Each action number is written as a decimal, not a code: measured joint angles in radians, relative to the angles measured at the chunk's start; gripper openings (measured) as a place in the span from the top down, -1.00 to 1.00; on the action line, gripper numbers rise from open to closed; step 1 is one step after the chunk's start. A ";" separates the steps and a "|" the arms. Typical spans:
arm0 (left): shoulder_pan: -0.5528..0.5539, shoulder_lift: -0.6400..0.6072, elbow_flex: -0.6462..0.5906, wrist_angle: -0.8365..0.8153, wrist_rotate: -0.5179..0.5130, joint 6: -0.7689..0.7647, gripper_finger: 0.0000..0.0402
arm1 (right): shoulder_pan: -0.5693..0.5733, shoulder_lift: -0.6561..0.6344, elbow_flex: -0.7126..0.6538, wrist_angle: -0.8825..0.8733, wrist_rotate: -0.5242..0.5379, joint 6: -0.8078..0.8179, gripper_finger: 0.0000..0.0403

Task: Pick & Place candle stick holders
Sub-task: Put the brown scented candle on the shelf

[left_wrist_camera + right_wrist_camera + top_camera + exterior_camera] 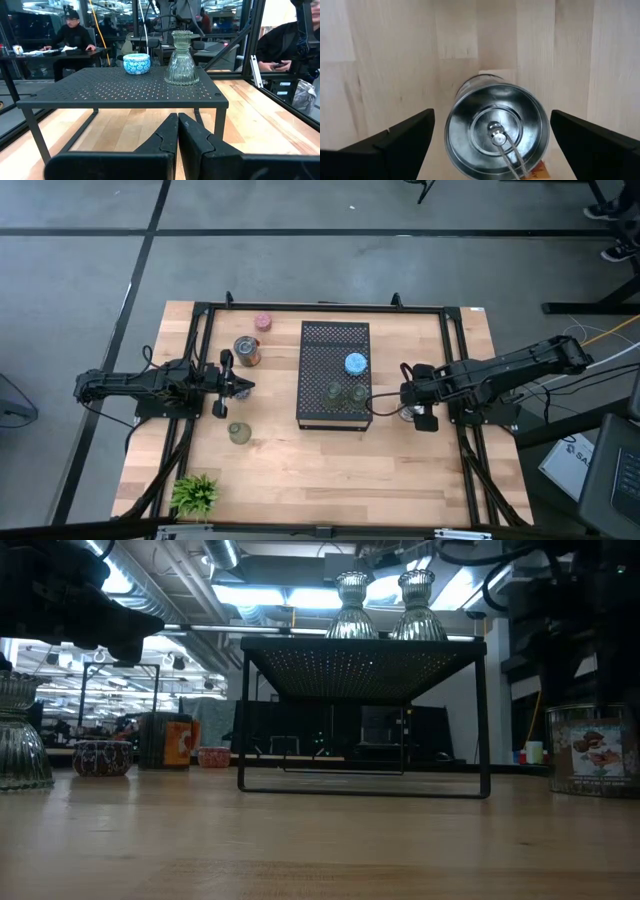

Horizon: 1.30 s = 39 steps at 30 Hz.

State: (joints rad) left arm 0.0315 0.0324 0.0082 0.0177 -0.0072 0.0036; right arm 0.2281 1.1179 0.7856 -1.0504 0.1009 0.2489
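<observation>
On the black perforated tray (312, 350) stand a blue holder (355, 363) and two clear glass holders (335, 392) (358, 393). On the table's left part stand a pink holder (263, 322), a tin-like holder (246, 351) and a small glass holder (239, 433). My right gripper (495, 150) points down, open, over a silvery tin holder (495, 127) that stands right of the tray; its fingers stand on either side of the tin, apart from it. My left gripper (178, 135) waits left of the tray, level, shut and holding nothing.
The tray stands on thin legs (243, 720) with free room beneath it. A small green plant (195, 493) sits at the near left corner. A black frame (205, 330) runs around the table. People sit at desks in the room beyond the table (70, 30).
</observation>
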 joint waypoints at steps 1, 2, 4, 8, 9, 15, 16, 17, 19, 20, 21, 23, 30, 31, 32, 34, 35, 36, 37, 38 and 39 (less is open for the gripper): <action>0.000 0.000 0.000 0.000 0.000 0.000 0.97 | -0.002 0.000 0.000 0.000 0.000 0.000 -0.99; 0.000 0.000 0.000 0.000 0.000 0.000 0.97 | -0.005 0.000 0.000 0.000 0.000 0.000 -0.99; 0.000 0.000 0.000 0.000 0.000 0.000 0.97 | -0.011 0.000 0.000 0.000 0.000 0.000 -0.99; 0.000 0.000 0.000 0.000 0.000 0.000 0.97 | -0.020 0.000 0.000 0.000 0.000 0.000 -0.99; 0.000 0.000 0.000 0.000 0.000 0.000 0.97 | -0.020 0.000 0.000 0.000 0.000 0.000 -0.99; 0.000 0.000 0.000 0.000 0.000 0.000 0.97 | -0.020 0.001 0.000 0.000 0.000 0.000 -0.99; 0.000 0.000 0.000 0.000 0.000 0.000 0.97 | -0.020 0.003 0.000 0.000 0.000 0.000 -0.99; 0.000 0.000 0.000 0.000 0.000 0.000 0.97 | -0.020 0.006 -0.001 0.000 0.000 0.000 -0.99; 0.000 0.000 0.000 0.000 0.000 0.000 0.97 | -0.020 0.007 -0.007 0.003 -0.001 0.001 -0.99; 0.000 0.000 0.000 0.000 0.000 0.000 0.97 | -0.020 0.007 -0.011 0.003 -0.003 0.001 -0.99; 0.000 0.000 0.000 0.000 0.000 0.000 0.97 | -0.020 0.007 -0.011 0.003 -0.004 0.001 -0.99; 0.000 0.000 0.000 0.000 0.000 0.000 0.97 | -0.021 0.008 -0.011 0.004 -0.005 0.002 -0.99; 0.000 0.000 0.000 0.000 0.000 0.000 0.97 | -0.026 0.008 -0.011 0.004 -0.007 0.004 -0.99; 0.000 0.000 0.000 0.000 0.000 0.000 0.97 | -0.026 0.008 -0.011 0.004 -0.008 0.004 -0.99; 0.000 0.000 0.000 0.000 0.000 0.000 0.97 | -0.026 0.008 -0.011 0.004 -0.008 0.004 -0.99; 0.000 0.000 0.000 0.000 0.000 0.000 0.97 | -0.026 0.008 -0.011 0.004 -0.008 0.004 -0.99; 0.000 0.000 0.000 0.000 0.000 0.000 0.97 | -0.026 0.008 -0.011 0.004 -0.008 0.004 -0.99; 0.000 0.000 0.000 0.000 0.000 0.000 0.97 | -0.026 0.008 -0.011 0.004 -0.008 0.004 -0.99; 0.000 0.000 0.000 0.000 0.000 0.000 0.97 | -0.027 0.008 -0.011 0.004 -0.008 0.004 -0.99; 0.000 0.000 0.000 0.000 0.000 0.000 0.97 | -0.030 0.008 -0.011 0.004 -0.008 0.004 -0.99; 0.000 0.000 0.000 0.000 0.000 0.000 0.97 | -0.034 0.009 -0.011 0.004 -0.008 0.004 -0.99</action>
State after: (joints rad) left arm 0.0319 0.0326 0.0082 0.0177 -0.0072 0.0038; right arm 0.1943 1.1264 0.7742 -1.0462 0.0929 0.2531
